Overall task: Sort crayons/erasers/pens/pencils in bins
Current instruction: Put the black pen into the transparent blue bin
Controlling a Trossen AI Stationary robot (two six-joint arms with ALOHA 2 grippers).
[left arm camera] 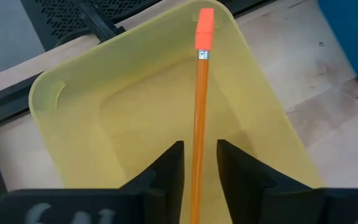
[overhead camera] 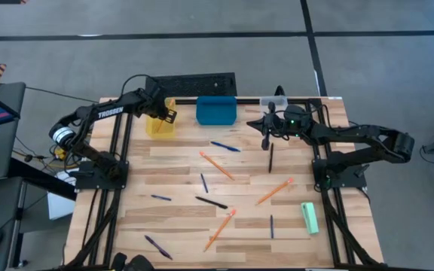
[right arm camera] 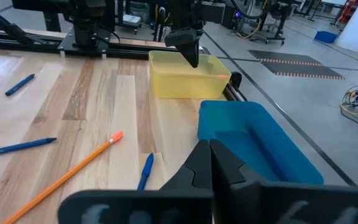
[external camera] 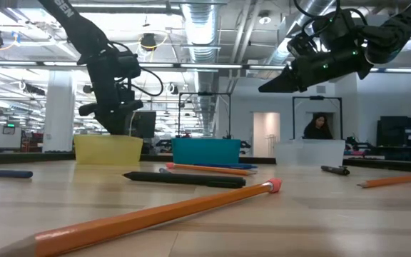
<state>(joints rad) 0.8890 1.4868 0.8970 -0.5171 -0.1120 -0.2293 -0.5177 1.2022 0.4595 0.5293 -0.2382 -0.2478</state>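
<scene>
Nearest the desk's [overhead camera: 172, 169] front edge, in the low view, one pencil [external camera: 155, 214] lies on the wood with its pinkish end away from the camera. A black pen [external camera: 184, 178] lies crosswise just behind it. More pens and pencils are scattered over the middle of the desk, and the mint-green eraser [overhead camera: 310, 217] lies near the right edge. None of these is sorted yet.

At the far edge stand the three bins in a row: yellow bin [overhead camera: 160, 124], blue bin [overhead camera: 216, 110] and clear bin [external camera: 310, 152].

Step in hand: depositing a pencil in the yellow bin.

1. The left gripper [left arm camera: 199, 163] hangs directly over the yellow bin. Its fingers [left arm camera: 166, 171] are opening from a narrow gap and letting go of the pencil's shaft.
2. The pencil's long axis runs straight out along the fingers. Its eraser end points forward, reaching the bin's far rim (the sharpened end is hidden behind the gripper).
3. To release cleanly, the whole length should probably sit inside the rim.
4. A release with the end resting on the rim could let the pencil tip out onto the desk.

The right gripper [right arm camera: 210, 163] hovers near the blue bin, fingers pressed together and holding nothing.
</scene>
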